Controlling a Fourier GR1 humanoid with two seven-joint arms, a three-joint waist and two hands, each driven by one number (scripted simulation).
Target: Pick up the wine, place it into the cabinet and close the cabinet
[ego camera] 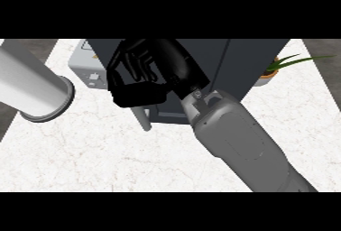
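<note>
My right hand (141, 74) is up against the left part of the dark cabinet (253, 63) at the back of the counter, its grey forearm (240, 144) coming in from the lower right. Its fingers (132, 57) are curled and the thumb lies below them. No wine bottle shows anywhere; the hand and wrist cover that part of the cabinet front. A thin grey handle (142, 119) sticks out just below the hand. A thick grey cylinder stands on the counter at the left edge; my left arm is out of view.
A light grey appliance (90, 67) stands behind the cabinet's left side. A potted plant (279, 65) with green leaves peeks out at the cabinet's right. White marble counter (100, 158) spreads in front.
</note>
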